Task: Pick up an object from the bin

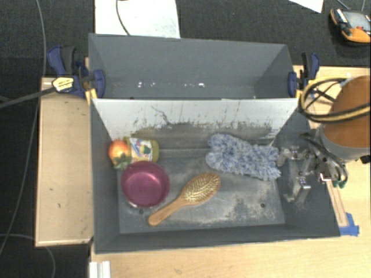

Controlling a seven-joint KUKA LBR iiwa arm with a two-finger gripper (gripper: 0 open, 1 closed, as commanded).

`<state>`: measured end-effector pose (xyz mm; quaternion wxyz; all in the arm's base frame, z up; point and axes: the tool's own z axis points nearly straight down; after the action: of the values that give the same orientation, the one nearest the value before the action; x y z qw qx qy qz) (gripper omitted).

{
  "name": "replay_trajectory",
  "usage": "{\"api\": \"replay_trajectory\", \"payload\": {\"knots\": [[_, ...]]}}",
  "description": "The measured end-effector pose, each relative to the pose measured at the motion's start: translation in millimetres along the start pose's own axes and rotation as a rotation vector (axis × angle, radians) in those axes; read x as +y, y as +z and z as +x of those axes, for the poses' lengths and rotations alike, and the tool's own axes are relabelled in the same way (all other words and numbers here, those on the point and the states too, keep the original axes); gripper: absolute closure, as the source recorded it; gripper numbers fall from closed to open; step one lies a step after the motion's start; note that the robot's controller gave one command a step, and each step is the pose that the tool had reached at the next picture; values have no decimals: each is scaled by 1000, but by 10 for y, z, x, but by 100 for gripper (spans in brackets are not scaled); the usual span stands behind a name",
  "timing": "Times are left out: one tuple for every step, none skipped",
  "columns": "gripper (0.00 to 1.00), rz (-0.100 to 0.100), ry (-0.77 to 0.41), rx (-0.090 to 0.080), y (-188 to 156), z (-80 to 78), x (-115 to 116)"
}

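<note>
Gripper: I am hanging my gripper (297, 184) low at the right side of the bin (191, 59), close to its sloping right wall. I am unable to tell whether it is apart or together, and I am claiming no hold on anything.

Blue duster: the fluffy blue duster (242, 157) is lying nearest me, just to my left, its ragged end almost reaching my gripper. I am judging it the likeliest pick. The risk is that its soft pile is giving way and I am closing on loose strands that are slipping out on the lift.

Right wall: I am working so near the slope that a straight descent is risking a scrape on metal rather than a grasp.

Hairbrush: the wooden hairbrush (188, 197) is lying flat on the floor, well apart from me, handle pointing to the near left corner. Flat and low, it is offering little to pinch.

Bowl: the magenta bowl (144, 184) is sitting upright beside the brush handle. A reach that far is risking a knock against either.

Jar and apple: the small yellow-labelled jar (142, 149) and the red-and-yellow apple (119, 152) are lying farthest away, side by side and looking to be touching. Both are round and liable to roll.
</note>
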<state>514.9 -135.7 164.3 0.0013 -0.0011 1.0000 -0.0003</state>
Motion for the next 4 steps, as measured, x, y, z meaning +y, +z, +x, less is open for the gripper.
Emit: {"api": "replay_trajectory", "payload": {"knots": [[0,-1,169,-2,949,-531,37],[0,0,176,-9,277,-705,483],[0,2,405,6,649,-412,375],[0,1,272,-14,934,-681,388]]}}
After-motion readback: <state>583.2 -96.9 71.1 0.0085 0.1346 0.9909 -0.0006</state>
